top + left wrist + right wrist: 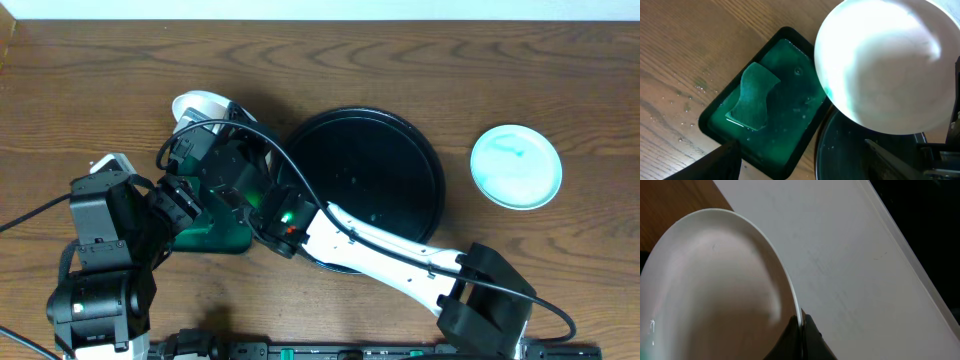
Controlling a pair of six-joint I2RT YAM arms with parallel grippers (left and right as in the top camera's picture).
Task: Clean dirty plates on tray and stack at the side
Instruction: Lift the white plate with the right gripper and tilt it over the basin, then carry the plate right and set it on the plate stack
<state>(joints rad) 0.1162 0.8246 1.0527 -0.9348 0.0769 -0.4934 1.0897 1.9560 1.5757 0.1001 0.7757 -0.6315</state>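
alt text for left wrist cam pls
A white plate fills the upper right, in front of a dark-green tray of green water holding a sponge. The black tray and the open left claw edge the bottom.

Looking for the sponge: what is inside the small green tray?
A green sponge lies in green water in the green tray. The white plate covers one corner, so that part cannot be seen.

The wooden table (pixel 100 80) carries the black tray (pixel 380 150), a green tray (pixel 795 100) and one mint plate (pixel 516 167).
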